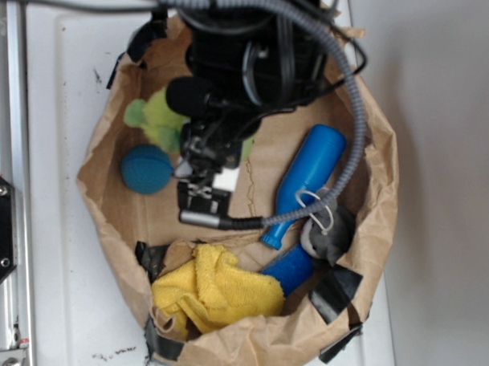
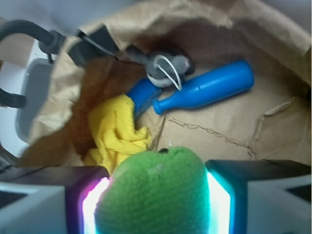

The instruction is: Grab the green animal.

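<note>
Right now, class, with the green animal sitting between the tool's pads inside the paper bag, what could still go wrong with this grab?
1. The green animal is soft and fuzzy; only part of it sits between the pads, so it might slip out on lifting.
2. The teal ball lies close beside it and could get nudged.
3. The paper bag's wall stands close to the tool, so the arm's cable might snag it.

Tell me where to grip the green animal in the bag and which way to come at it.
Grip the green animal across its fuzzy middle, coming straight down from above. The wrist view shows that part filling the gap between the gripper fingers, one pad on each flank. The paper bag walls appear to block a sideways approach.
</note>
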Motion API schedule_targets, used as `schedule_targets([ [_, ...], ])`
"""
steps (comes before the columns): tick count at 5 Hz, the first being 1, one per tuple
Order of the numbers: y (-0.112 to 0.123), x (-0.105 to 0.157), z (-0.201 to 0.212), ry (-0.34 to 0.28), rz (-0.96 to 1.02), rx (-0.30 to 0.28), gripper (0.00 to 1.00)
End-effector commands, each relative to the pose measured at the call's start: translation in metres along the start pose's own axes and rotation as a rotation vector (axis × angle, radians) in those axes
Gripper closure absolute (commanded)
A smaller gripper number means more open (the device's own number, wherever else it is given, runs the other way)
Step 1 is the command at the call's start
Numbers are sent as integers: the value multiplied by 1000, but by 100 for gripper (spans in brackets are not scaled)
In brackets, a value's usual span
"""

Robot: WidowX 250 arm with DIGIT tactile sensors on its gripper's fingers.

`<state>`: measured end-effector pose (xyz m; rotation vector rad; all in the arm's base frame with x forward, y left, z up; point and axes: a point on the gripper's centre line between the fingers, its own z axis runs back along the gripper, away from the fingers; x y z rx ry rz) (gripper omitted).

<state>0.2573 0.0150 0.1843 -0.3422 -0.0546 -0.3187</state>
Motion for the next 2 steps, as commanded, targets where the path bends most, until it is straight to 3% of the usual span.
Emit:
schedule_targets([
  [1,-8,15,38,-78,15,45,100],
  [2,-10,16,34,-57,-10,175,0],
])
